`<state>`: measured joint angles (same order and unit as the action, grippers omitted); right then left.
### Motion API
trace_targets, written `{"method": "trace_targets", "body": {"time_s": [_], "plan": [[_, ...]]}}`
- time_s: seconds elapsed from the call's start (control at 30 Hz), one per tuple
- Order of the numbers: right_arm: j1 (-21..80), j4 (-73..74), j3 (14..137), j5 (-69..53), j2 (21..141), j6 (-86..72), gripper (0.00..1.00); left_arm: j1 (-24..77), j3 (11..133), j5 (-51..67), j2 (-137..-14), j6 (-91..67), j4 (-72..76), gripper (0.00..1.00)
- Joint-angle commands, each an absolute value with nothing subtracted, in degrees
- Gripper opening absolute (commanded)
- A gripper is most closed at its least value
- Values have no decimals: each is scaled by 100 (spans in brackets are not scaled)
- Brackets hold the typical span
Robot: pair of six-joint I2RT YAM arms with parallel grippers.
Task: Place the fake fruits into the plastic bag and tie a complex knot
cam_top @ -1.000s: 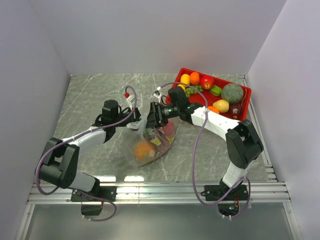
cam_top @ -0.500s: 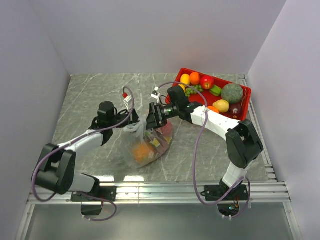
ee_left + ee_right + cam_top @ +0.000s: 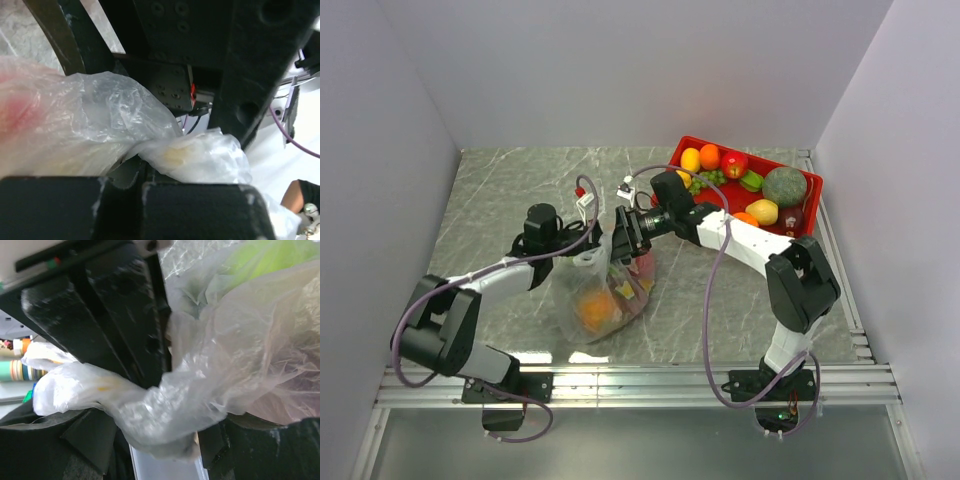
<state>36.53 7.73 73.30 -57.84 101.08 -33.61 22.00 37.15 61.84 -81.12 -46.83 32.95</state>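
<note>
Left gripper (image 3: 588,250) is clenched on the plastic bag (image 3: 582,305) at its neck. Right gripper (image 3: 619,236), just beside it, straddles the same film, but I cannot tell if it grips. The bag's belly has swung beneath the left gripper, so the tying has probably begun.

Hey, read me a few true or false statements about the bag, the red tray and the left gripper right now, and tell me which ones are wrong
1. The plastic bag rests on the table between the two arms. True.
2. The red tray is empty. False: several fake fruits lie in it.
3. The left gripper is shut on the bag's film. True.
4. Nothing is inside the bag. False: an orange fruit shows through the film.
5. The tray sits at the far left of the table. False: it is at the far right.
</note>
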Motion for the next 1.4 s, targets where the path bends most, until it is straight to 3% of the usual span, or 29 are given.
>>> {"method": "trace_targets", "body": {"time_s": [0.0, 0.37, 0.53, 0.77, 1.0, 1.07, 1.17, 1.37], "plan": [[3744, 53, 7725, -4711, 10318, -3560, 65, 2646, 3973, 6874, -8235, -5527, 5147, 0], [3472, 1537, 8102, -4597, 10230, -2268, 66, 2399, 3656, 6266, -8007, -5827, 5316, 0], [3489, 1205, 8630, -4842, 10634, -2645, 64, 2785, 3858, 6644, -8191, -5582, 5458, 0], [3595, 1054, 9175, -4896, 11039, -2664, 62, 2927, 4017, 6671, -8147, -4298, 4044, 0], [3437, 2775, 8921, -4702, 10565, -1346, 65, 2505, 3718, 6512, -8218, -4843, 4623, 0], [3366, 3310, 8842, -4754, 10399, -1021, 89, 2487, 3727, 6495, -8235, -4834, 4632, 0], [3331, 3742, 8824, -4799, 10213, -739, 95, 2496, 3735, 6469, -8191, -4773, 4606, 0], [3121, 4183, 8807, -4966, 10099, -615, 96, 2505, 3788, 6574, -8156, -4553, 4298, 0]]}}
